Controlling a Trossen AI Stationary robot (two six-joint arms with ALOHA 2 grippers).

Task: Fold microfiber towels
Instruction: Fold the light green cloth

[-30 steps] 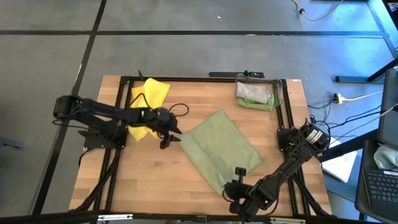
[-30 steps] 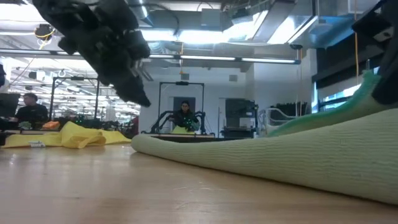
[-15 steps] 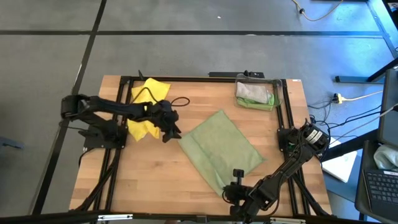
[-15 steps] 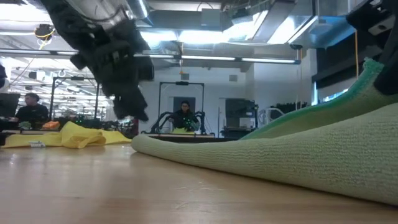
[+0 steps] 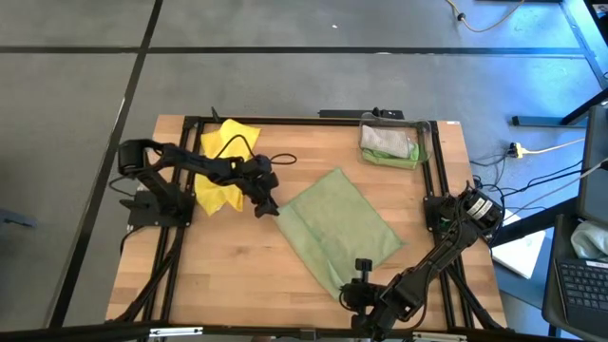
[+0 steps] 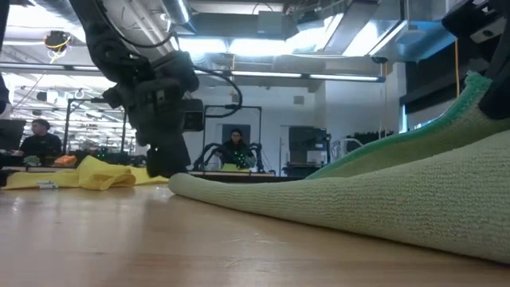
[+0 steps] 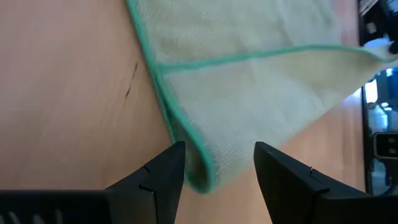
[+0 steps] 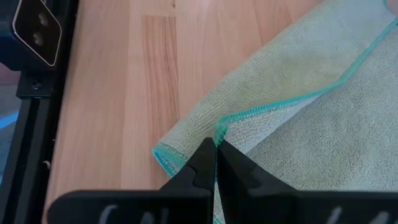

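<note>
Bin [image 5: 419, 153] of clear plastic at the table's [image 5: 228, 275] far right corner holds a grey-beige towel [image 5: 388, 141] lying on a bright green one [image 5: 391, 160]. The pale olive-green towel [image 5: 334, 228] lies folded and slantwise mid-table, with the left gripper [image 5: 265, 205] low over its far-left corner, fingers [image 7: 160, 180] apart on either side of that corner, and the right gripper [image 5: 362, 274] clamped shut on an edge at its near corner, lifting it. The yellow towel [image 5: 224, 166] sits crumpled at the far left under the left arm, and a black cable [image 5: 278, 158] loops beside it.
</note>
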